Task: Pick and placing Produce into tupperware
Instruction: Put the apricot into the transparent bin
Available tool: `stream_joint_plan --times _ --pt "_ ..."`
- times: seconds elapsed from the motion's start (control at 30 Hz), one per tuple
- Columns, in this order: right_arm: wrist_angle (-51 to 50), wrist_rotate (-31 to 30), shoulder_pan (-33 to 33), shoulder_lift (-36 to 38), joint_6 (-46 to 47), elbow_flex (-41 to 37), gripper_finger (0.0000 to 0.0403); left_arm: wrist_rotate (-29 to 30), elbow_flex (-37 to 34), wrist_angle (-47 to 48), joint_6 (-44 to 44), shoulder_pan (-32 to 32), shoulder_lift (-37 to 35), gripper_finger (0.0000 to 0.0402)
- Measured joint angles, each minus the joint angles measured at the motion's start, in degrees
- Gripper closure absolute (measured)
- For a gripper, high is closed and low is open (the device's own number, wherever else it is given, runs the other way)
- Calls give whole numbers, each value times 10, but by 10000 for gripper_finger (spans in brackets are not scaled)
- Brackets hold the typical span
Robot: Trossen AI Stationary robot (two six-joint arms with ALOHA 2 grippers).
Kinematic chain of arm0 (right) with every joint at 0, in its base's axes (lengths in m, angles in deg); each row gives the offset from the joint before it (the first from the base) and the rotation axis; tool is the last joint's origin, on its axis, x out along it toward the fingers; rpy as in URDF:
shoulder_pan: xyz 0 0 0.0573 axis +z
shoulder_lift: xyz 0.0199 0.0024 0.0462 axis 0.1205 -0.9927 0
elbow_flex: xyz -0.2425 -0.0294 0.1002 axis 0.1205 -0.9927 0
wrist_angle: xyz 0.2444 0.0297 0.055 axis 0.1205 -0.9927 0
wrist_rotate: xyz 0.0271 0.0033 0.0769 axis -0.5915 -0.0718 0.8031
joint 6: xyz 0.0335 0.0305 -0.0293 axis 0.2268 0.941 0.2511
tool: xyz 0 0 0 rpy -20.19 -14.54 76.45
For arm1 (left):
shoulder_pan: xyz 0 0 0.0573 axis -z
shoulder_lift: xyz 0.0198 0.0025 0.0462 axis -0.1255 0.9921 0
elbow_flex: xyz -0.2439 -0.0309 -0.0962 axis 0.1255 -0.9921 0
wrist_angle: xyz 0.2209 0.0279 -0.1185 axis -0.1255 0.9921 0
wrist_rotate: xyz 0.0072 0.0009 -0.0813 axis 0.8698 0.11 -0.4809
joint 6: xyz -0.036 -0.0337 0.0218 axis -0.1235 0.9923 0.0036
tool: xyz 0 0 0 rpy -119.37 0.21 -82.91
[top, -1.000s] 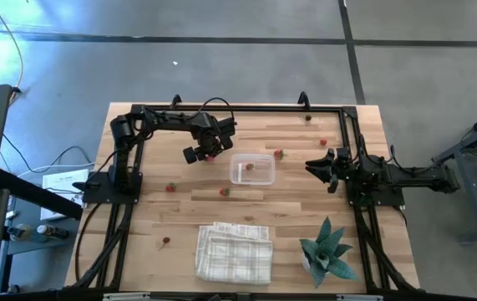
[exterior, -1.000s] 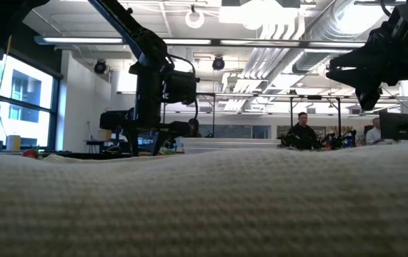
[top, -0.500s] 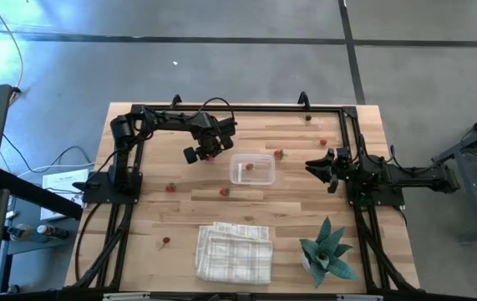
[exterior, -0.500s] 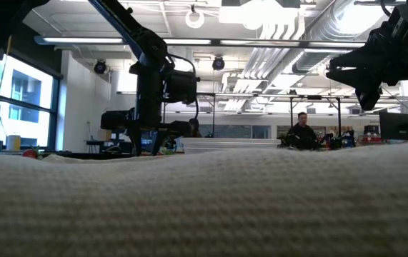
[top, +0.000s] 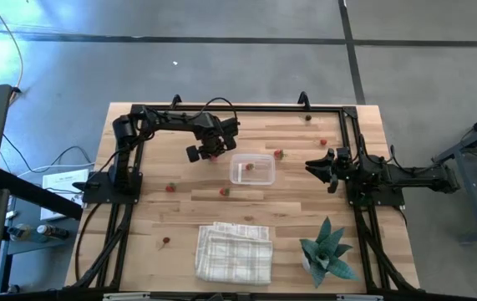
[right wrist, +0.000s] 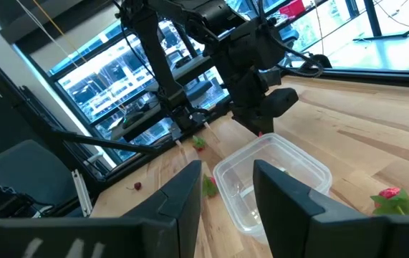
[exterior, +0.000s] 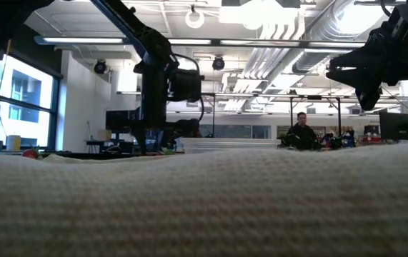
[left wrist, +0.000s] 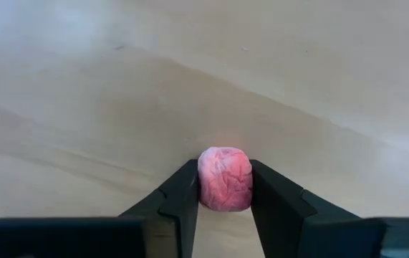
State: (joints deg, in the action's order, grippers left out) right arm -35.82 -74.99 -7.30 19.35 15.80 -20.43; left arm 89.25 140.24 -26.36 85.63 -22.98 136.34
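My left gripper (top: 212, 153) hangs just left of the clear tupperware (top: 265, 159) at the table's back middle. In the left wrist view it is shut on a red piece of produce (left wrist: 225, 179), a little above the wood. Another red piece (top: 250, 166) lies inside the tupperware (right wrist: 311, 166). Loose produce lies on the table: one piece (top: 278, 154) right of the container, one (top: 224, 191) in front of it, one (top: 170, 187) at the left. My right gripper (top: 312, 165) waits open to the container's right, pointing at it.
A white checked folded cloth (top: 235, 252) lies at the front middle and fills the low view's foreground (exterior: 204, 207). A green plant (top: 328, 251) stands at the front right. More red pieces lie at the back right (top: 323, 142) and front left (top: 166, 240). People sit in the room behind (exterior: 302, 132).
My left gripper has shut on the red piece and shifted slightly right, toward the container. The right arm has not moved.
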Motion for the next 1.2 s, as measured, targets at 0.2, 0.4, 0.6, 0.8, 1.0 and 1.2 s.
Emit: stream_joint_plan --times 0.2,0.4,0.6,0.8,1.0,1.2 --pt "0 0 0 0 0 0 286 8 18 2 -25 -1 0 302" --pt "0 0 0 0 0 0 286 12 58 4 -77 -1 -2 302" --pt "0 0 0 0 0 0 286 36 147 5 -153 -1 -2 302" --pt "0 0 0 0 -8 0 286 79 276 3 -258 10 -3 302" --pt "0 0 0 0 -15 0 286 106 392 -6 -401 38 -4 302" --pt "0 0 0 0 -15 0 286 89 455 -13 -537 69 -5 302"
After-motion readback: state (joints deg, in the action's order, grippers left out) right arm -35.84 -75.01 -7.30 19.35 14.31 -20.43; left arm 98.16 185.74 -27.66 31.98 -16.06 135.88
